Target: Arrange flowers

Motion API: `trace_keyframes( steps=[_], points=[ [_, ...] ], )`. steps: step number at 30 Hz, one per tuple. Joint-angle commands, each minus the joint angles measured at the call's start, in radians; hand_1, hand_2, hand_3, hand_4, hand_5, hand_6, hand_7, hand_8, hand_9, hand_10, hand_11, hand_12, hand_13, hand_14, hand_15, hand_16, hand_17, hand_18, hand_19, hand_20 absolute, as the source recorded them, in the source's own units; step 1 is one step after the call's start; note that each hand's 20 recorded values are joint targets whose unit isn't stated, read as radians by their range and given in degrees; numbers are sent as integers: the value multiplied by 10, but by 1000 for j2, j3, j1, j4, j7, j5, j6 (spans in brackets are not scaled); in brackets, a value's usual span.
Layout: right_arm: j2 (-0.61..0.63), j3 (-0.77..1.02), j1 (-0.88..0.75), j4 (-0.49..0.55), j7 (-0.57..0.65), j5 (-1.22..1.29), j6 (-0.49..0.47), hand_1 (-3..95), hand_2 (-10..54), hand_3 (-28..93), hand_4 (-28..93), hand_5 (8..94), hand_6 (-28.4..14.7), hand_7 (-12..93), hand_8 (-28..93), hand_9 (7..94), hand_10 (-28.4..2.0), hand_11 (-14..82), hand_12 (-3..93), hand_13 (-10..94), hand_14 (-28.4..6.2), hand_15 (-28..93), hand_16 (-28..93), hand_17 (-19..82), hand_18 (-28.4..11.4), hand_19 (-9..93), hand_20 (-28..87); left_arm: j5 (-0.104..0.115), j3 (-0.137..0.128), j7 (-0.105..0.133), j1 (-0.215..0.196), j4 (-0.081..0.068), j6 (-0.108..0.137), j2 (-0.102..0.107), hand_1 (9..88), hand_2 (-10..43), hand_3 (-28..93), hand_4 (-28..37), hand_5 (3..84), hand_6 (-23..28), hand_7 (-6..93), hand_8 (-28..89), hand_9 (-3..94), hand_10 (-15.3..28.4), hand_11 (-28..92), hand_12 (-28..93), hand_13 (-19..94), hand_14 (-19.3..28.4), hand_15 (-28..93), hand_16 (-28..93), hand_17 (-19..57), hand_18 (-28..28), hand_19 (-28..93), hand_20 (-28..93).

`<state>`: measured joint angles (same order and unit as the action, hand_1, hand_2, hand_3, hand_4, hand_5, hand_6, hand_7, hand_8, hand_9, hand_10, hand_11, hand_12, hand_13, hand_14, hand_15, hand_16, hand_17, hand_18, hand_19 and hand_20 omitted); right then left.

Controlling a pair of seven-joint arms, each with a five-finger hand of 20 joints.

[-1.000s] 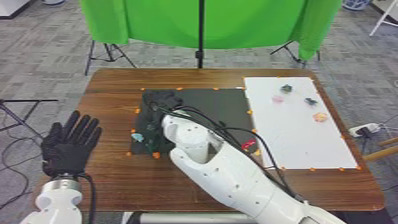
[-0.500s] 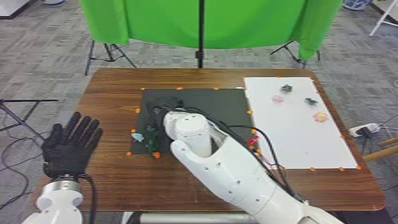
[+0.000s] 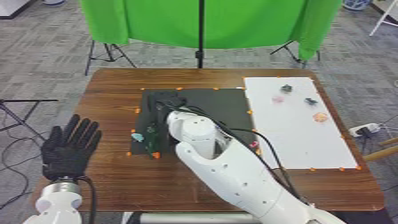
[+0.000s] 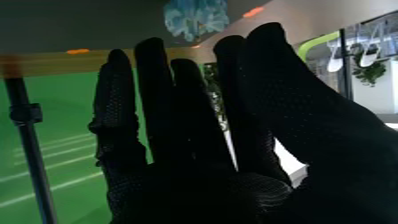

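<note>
In the head view, my right hand [image 3: 165,102] is over the upper left part of the black mat [image 3: 227,107]. In the right wrist view, the fingers of this hand [image 4: 182,130] are straight, with a light blue flower [image 4: 195,19] beyond their tips. A blue flower [image 3: 137,136] lies at the mat's left side in the head view, beside dark green foliage [image 3: 151,139]. A red flower [image 3: 254,145] shows partly behind the right arm and its cables. Palm and straight fingers of my left hand [image 3: 69,150] are at the table's left edge.
On the white board [image 3: 298,145] at the right lie a pink flower [image 3: 277,99], a peach one [image 3: 321,117] and two dark ones [image 3: 286,88]. Orange markers line the mat and board. Loose black cables run along the right arm. A green backdrop stands behind the table.
My right forearm has shifted a little to the right and toward the near edge, and its cables cover the red flower differently. The left hand has stayed practically in place.
</note>
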<state>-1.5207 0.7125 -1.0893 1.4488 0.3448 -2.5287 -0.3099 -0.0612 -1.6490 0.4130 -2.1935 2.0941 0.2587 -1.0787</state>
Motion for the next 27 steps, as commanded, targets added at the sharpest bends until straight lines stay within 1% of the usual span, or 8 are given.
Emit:
trace_keyframes(
  steps=[1,5,10,17,19,21,25,27],
  points=[
    [55,58,-18,103,23,73,9,475,-95,850,-283,619,-4,183,-147,469,-182,83,115,424,-158,341,133,232,-245,769,303,-1,-9,-23,-29,-1,10,-34,245,194,759,-283,421,93,99,-100,380,156,206,92,284,160,335,-76,-70,133,356,116],
    [127,149,-70,190,59,132,56,462,-95,846,-283,610,-24,176,-146,464,-187,83,118,417,-162,344,131,232,-246,769,303,-8,-22,-30,-42,6,10,-53,245,195,759,-283,421,93,99,-101,380,156,205,92,284,160,335,-77,-70,133,357,117],
    [291,273,-146,282,176,194,151,443,-95,850,-283,593,-41,170,-138,449,-196,82,121,398,-170,350,128,226,-241,751,286,-16,-39,-14,-72,22,-2,-61,245,196,763,-283,422,93,100,-100,379,156,205,92,285,161,335,-77,-70,133,357,116],
    [518,518,-298,404,328,275,59,421,-95,862,-283,504,-68,134,-128,414,-205,86,119,336,-187,278,96,181,-219,632,201,-18,-50,-4,-89,33,-8,-64,246,196,762,-283,422,93,99,-100,379,156,203,92,284,159,332,-77,-70,133,356,116],
    [556,583,-357,418,353,260,78,415,-95,861,-283,475,-75,122,-123,386,-206,88,113,310,-188,241,88,167,-217,614,179,-17,-52,-3,-97,37,-15,-66,246,196,762,-283,421,93,99,-100,379,157,203,92,284,159,331,-77,-70,133,356,115],
    [578,633,-400,415,385,256,90,414,-95,860,-283,462,-78,117,-121,375,-204,86,110,301,-188,227,87,158,-218,608,171,-19,-51,-2,-98,37,-8,-69,246,196,762,-283,421,93,98,-99,379,156,203,92,284,159,331,-76,-70,133,356,115],
    [609,679,-440,370,421,265,64,413,-95,858,-283,446,-79,114,-117,359,-200,86,106,287,-187,208,89,150,-212,592,153,-1,-46,2,-96,38,9,-70,246,196,761,-283,421,93,98,-99,378,157,203,93,283,160,332,-76,-70,132,355,115],
    [623,690,-459,339,412,281,92,405,-95,851,-283,423,-79,114,-116,338,-201,83,103,274,-186,195,91,144,-207,581,140,-8,-44,-4,-94,37,5,-67,246,195,761,-283,421,93,99,-99,379,157,204,93,284,160,332,-76,-69,132,355,116]
  ],
)
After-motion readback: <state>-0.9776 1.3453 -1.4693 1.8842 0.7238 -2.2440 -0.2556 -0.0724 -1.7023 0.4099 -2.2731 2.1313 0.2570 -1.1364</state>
